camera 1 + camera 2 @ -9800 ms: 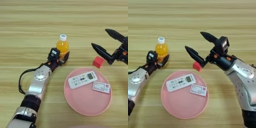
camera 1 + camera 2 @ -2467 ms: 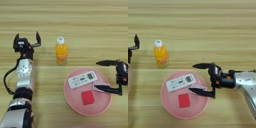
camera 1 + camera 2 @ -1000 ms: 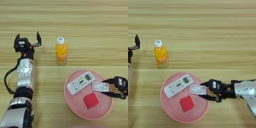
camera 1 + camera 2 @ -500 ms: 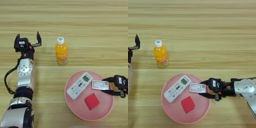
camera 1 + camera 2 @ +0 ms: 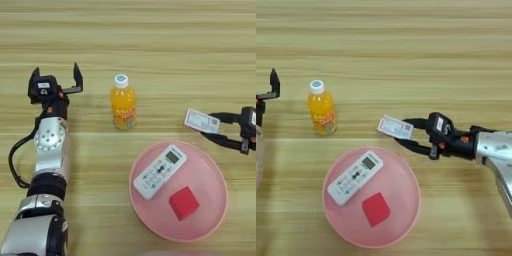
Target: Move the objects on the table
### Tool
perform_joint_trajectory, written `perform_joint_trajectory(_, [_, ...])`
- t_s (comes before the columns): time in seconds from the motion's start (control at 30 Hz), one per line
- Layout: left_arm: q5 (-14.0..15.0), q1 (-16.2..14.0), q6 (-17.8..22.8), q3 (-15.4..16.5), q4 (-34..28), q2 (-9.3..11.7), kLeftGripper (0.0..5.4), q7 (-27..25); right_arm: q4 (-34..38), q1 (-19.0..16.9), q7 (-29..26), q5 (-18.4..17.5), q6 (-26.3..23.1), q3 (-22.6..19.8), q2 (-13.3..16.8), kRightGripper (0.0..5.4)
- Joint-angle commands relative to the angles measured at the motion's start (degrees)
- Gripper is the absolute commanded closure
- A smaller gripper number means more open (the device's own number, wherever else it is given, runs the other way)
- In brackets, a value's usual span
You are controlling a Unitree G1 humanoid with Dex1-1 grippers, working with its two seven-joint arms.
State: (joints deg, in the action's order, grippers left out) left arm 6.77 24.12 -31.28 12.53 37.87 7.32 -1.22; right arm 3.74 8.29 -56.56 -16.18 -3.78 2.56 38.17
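My right gripper [image 5: 404, 131] is shut on the flat white-and-red card-like box [image 5: 395, 127], holding it above the table just beyond the pink plate's far right rim. The white remote control [image 5: 354, 177] lies slantwise in the plate's left half, and the small red cube [image 5: 375, 209] rests in the plate nearer me. The orange-drink bottle [image 5: 123, 107] with its white cap stands upright on the wood to the plate's upper left. At the left, well away from the bottle, my left gripper [image 5: 55, 79] is raised and open, holding nothing.
The big round pink plate [image 5: 216, 205] sits at the lower right of the wooden table [image 5: 150, 45]. My left arm [image 5: 48, 165] runs up the left side from the near edge.
The right gripper has lifted the card-like box out of the plate and carried it away from me, past the rim. The remote shifted slightly inside the plate, and the red cube went from the table into it. The left arm moved up and away from the bottle.
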Motion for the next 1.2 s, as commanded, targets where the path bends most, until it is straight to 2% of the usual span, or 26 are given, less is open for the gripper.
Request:
perform_joint_trajectory(0.03, [-0.17, 0.92, -0.38, -0.15, 0.38, -0.22, 0.00, 0.14, -3.63, 2.81, 3.97, 1.99, -3.11, -0.02, -1.64, 3.29])
perform_joint_trajectory(0.4, [-0.01, 0.71, -0.50, -0.07, 0.21, -0.07, 0.00, -0.08, -15.30, 4.63, 8.86, 7.25, -3.50, 2.92, -6.40, 3.29])
perform_joint_trajectory(0.8, [0.06, 0.83, -0.75, -0.04, 0.56, -0.08, 0.00, -0.24, -25.99, 6.59, 9.21, 10.40, 0.92, 3.95, -8.86, 3.29])
perform_joint_trajectory(0.83, [0.06, 0.83, -0.75, -0.04, 0.57, -0.08, 0.00, -0.27, -26.34, 6.60, 9.11, 10.48, 1.20, 3.97, -8.88, 3.00])
perform_joint_trajectory(1.07, [0.06, 0.92, -0.79, -0.10, 0.78, -0.11, 0.00, -0.33, -27.38, 7.16, 8.79, 9.72, 2.27, 3.14, -9.02, 2.28])
perform_joint_trajectory(1.2, [0.14, 1.03, -0.77, -0.06, 0.94, -0.09, 0.00, -0.38, -25.05, 7.46, 8.34, 7.65, 2.29, 1.35, -8.99, 1.86])
